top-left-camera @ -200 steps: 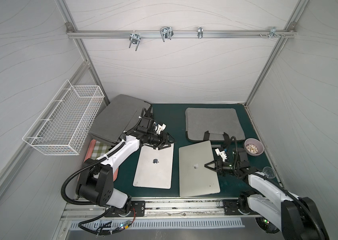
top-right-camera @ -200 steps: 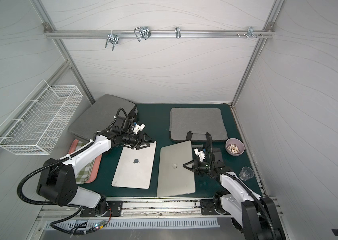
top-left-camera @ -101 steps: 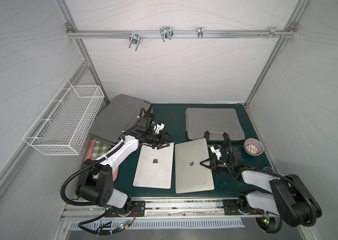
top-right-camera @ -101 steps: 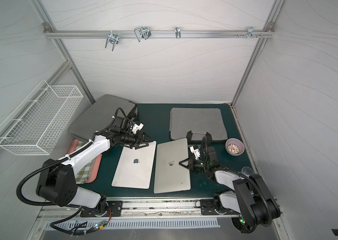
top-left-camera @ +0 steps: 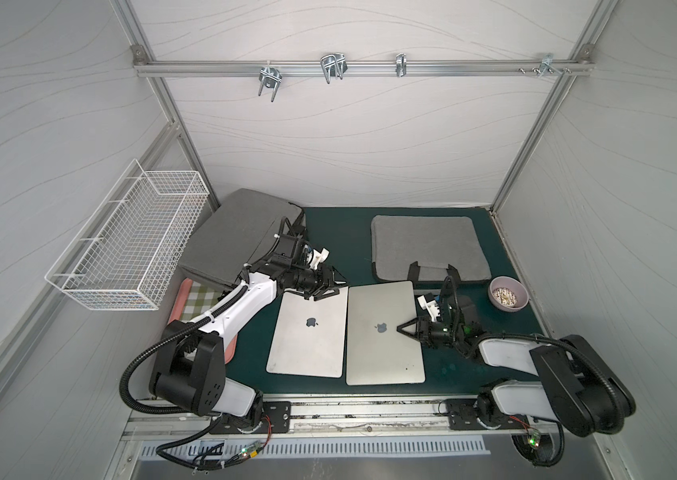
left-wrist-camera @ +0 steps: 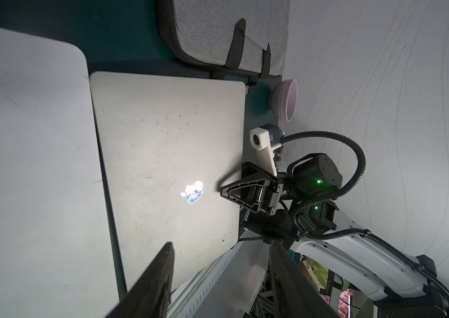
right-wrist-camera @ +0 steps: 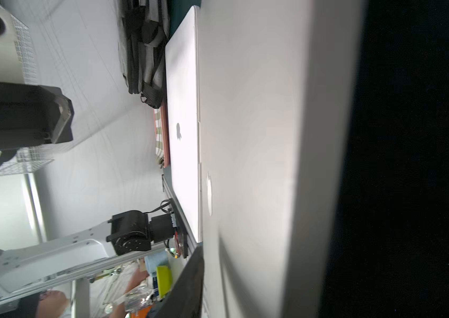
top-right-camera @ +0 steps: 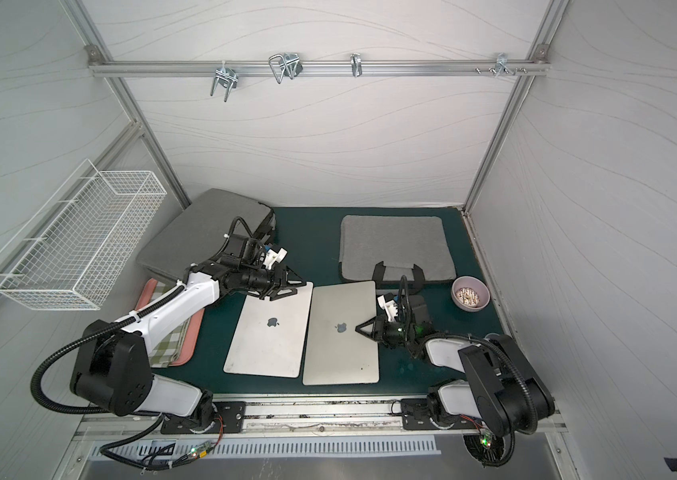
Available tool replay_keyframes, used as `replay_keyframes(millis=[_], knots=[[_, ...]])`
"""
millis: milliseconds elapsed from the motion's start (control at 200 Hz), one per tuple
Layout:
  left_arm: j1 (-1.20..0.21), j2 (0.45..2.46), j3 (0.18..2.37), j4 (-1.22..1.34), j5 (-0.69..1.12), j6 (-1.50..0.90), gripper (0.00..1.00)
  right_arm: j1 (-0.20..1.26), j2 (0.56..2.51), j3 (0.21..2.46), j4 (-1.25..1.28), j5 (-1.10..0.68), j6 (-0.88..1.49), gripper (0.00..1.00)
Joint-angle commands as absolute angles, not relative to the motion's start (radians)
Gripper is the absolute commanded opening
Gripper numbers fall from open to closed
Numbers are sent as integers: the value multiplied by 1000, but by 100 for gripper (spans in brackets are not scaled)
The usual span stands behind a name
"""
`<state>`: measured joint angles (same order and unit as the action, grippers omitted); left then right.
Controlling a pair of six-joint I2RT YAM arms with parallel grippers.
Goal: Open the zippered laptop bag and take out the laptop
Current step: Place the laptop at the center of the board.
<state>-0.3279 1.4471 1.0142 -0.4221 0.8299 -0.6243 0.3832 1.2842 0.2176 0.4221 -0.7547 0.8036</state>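
Left arm (top-left-camera: 245,305), right arm (top-left-camera: 507,353): white link shells, black joint housings, black corrugated conduit (left-wrist-camera: 362,165). Right end effector (top-left-camera: 401,328): black triangular fingers. Green LEDs (left-wrist-camera: 319,181) lit on the wrist.

Open dark green mat (top-left-camera: 336,232) between leaning grey fabric bag (top-left-camera: 237,232) and flat grey handled bag (top-left-camera: 428,241). Mere seam between left silver laptop (top-left-camera: 307,349) and right silver laptop (top-left-camera: 382,357); pink round bowl (top-left-camera: 522,287) crowding right.

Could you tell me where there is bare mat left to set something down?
Bare mat shows between the left bag and right bag, and nearside between the right laptop and right arm. Crowded around the bowl.
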Motion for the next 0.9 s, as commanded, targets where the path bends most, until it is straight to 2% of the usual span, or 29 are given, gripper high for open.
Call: replay_keyframes(millis=[0, 190, 555, 660, 805, 890], knots=[[-323, 1422, 1020, -439, 851, -606, 56, 385, 1231, 262, 302, -730, 720, 44], [-322, 1430, 1031, -448, 857, -598, 56, 360, 1232, 288, 219, -712, 685, 56], [-324, 1424, 1037, -465, 856, -584, 56, 275, 1236, 375, -27, -670, 533, 68], [-323, 1420, 1037, -454, 850, -597, 56, 236, 1227, 404, -95, -642, 488, 75], [-325, 1424, 1028, -425, 851, -622, 56, 179, 1210, 441, -152, -594, 488, 90], [-332, 1426, 1027, -410, 849, -632, 56, 139, 1211, 480, -168, -565, 486, 92]])
